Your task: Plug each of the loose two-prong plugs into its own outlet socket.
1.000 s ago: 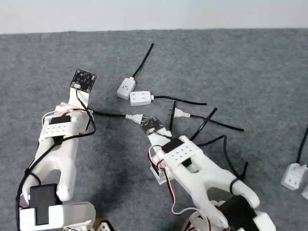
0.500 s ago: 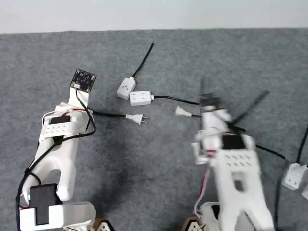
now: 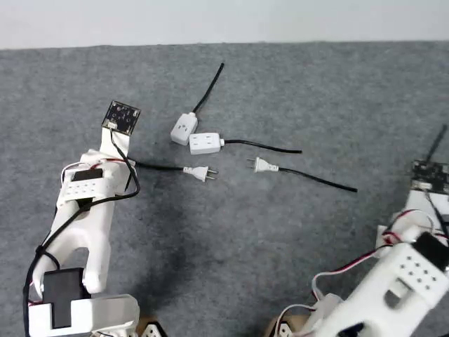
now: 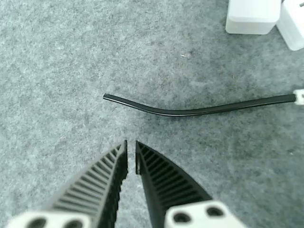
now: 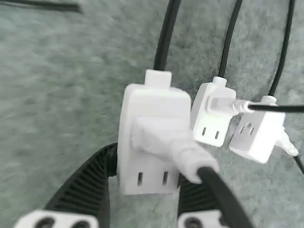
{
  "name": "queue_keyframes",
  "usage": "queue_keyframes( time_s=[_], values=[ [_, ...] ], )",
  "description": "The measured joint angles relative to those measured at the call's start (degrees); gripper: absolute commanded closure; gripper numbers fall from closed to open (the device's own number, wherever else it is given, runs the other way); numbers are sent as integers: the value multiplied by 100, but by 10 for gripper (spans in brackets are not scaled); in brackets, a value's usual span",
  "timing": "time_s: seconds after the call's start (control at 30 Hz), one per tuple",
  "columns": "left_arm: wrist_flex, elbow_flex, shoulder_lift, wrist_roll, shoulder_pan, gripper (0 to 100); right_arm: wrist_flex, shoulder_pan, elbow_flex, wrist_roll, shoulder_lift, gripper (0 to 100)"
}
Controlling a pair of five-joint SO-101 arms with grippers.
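Two loose white two-prong plugs lie mid-table, one (image 3: 198,172) near the left arm (image 3: 88,189), the other (image 3: 261,165) further right with its black cord trailing right. Two free white outlet sockets (image 3: 184,128) (image 3: 205,143) sit just behind them. My left gripper (image 4: 131,143) is shut and empty, just short of the black cord (image 4: 190,111). My right gripper (image 5: 147,175) is shut on a white outlet block (image 5: 152,128) that has a plug (image 5: 175,147) seated in it. Two more sockets (image 5: 211,114) (image 5: 256,135) lie beside it.
Grey carpet covers the table up to a pale wall at the back. The right arm (image 3: 407,274) stands at the table's right edge, with a black cord (image 3: 438,140) sticking up past it. Black cords (image 5: 166,33) run behind the held block.
The right arm has swung from the table's middle to the far right, taking the black cords with it. The left arm and the two loose plugs have stayed put.
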Motion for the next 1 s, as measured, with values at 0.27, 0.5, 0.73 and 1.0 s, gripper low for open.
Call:
queue_keyframes(
  time_s=[0.27, 0.5, 0.73, 1.0],
  values=[
    [0, 0, 0, 0, 0, 901, -1521, 264, 26, 440, 1952, 774],
    [0, 0, 0, 0, 0, 793, -1169, 255, -185, 563, 2145, 701],
    [0, 0, 0, 0, 35, 793, 1011, 255, -1512, 475, 2145, 889],
    [0, -9, 0, 325, 149, 789, 3191, -431, -3191, -536, 2145, 990]
  ],
)
